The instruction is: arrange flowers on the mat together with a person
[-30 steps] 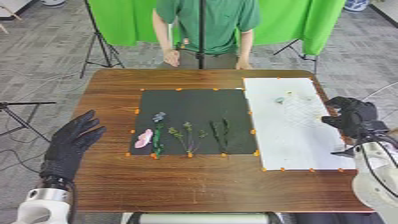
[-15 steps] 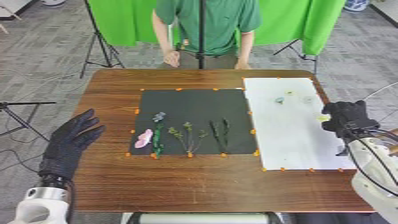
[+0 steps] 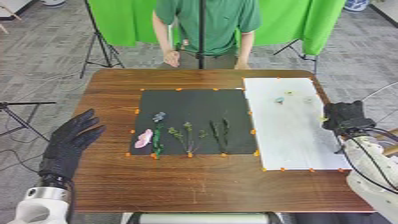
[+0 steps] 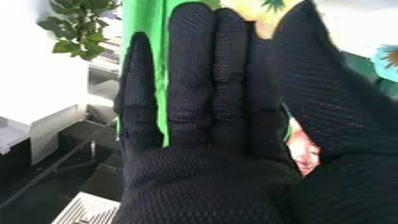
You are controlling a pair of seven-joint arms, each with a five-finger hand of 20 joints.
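Note:
On the black mat [image 3: 182, 112] lie a pink flower [image 3: 143, 139], a blue flower [image 3: 159, 117] on a green stem, a leafy sprig [image 3: 188, 134] and dark green stems [image 3: 226, 135]. The white mat [image 3: 289, 140] holds a small blue bloom [image 3: 279, 100], a yellow one [image 3: 290, 93] and a pale one [image 3: 308, 100]. My right hand [image 3: 349, 119] is over that mat's right edge, a bit of yellow beside it. My left hand [image 3: 67, 145] is open over the table's left edge. In the right wrist view, my right hand [image 4: 209, 175] has straight fingers, with yellow and blue petals [image 4: 388, 62] beyond.
A person [image 3: 218, 25] stands across the brown table [image 3: 195, 185], hands near its far edge. Orange tabs line both mats. A dark vertical pole rises in front of the person, and tripods stand on the floor to either side.
My right hand has turned and lowered, its fingers still over the white mat's right edge. The left hand and the flowers on the black mat have kept their places.

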